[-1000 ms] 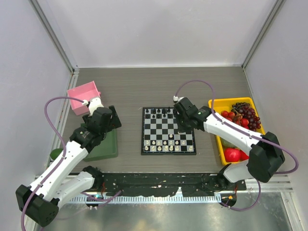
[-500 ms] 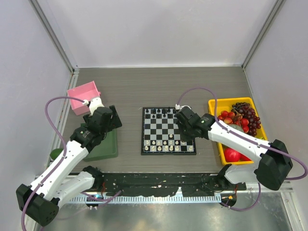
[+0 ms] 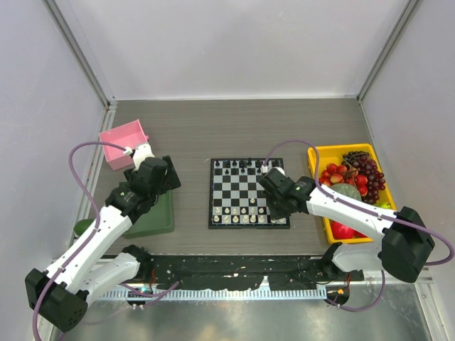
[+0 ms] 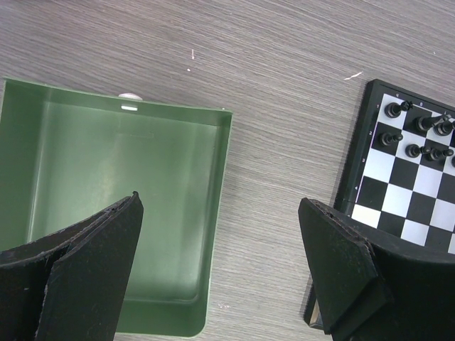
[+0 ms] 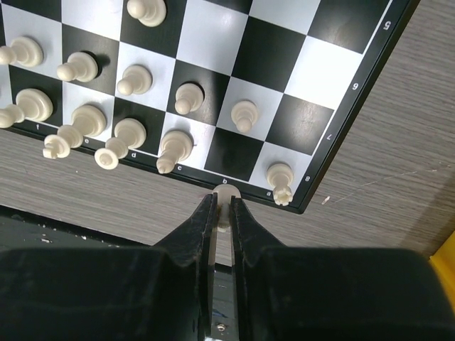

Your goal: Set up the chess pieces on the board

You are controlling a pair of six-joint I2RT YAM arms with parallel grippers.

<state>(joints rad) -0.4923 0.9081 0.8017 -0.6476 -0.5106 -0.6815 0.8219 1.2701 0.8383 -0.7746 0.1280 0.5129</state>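
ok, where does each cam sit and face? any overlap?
Top external: above and behind the bases, looking down on the board; both arms show.
Left wrist: on the left arm, facing down at the green tray and board corner; left gripper open.
Right wrist: on the right arm, facing down at the board's near edge; right gripper shut on a white piece.
Shared: the board, all three.

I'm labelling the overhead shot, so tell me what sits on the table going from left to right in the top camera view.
From the left: pink box → board → yellow bin of fruit. The green tray overlaps the pink box sideways, so it is left out.
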